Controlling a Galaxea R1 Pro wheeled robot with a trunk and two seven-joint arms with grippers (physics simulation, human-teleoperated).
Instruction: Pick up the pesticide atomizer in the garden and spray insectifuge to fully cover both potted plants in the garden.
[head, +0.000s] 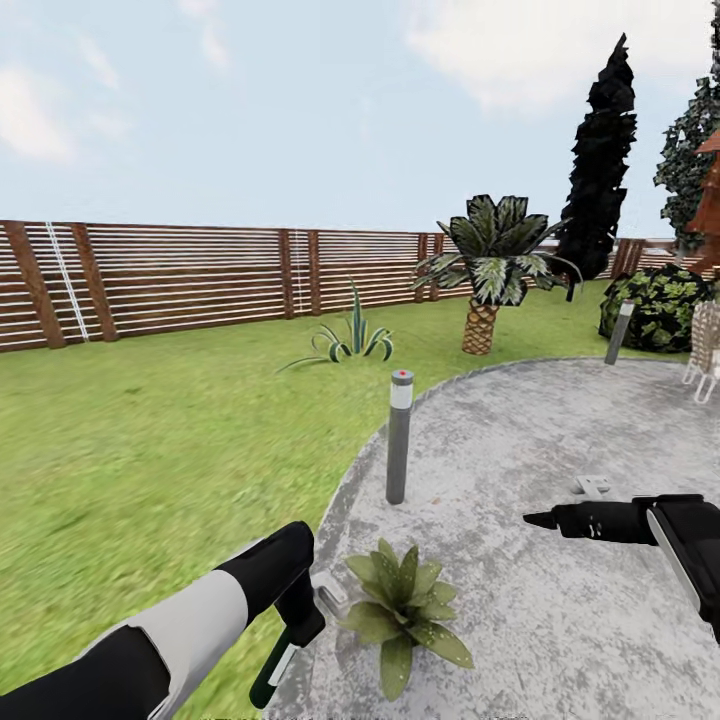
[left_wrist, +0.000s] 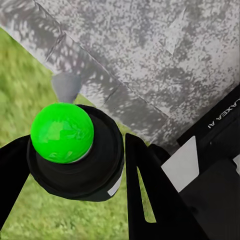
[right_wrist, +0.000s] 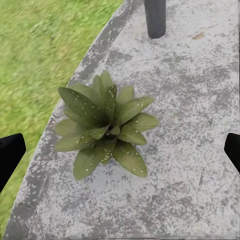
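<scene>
My left gripper (head: 298, 622) is shut on the pesticide atomizer (head: 278, 668), a dark green bottle with a white label, held low at the patio's edge just left of a potted plant (head: 405, 612). In the left wrist view the atomizer's bright green round cap (left_wrist: 62, 132) sits between the two black fingers (left_wrist: 150, 195). My right gripper (head: 537, 519) hovers over the patio to the right of that plant, pointing toward it. It is open, its fingertips (right_wrist: 10, 154) standing wide on either side of the olive-green rosette (right_wrist: 105, 127). A second potted plant is out of view.
A grey bollard lamp (head: 399, 440) stands just behind the plant on the round paved patio (head: 540, 620). Beyond are a striped agave (head: 350, 342), a palm (head: 490, 270), another bollard (head: 619, 332), a dark shrub (head: 660, 305) and the slatted fence (head: 180, 280). Lawn lies to the left.
</scene>
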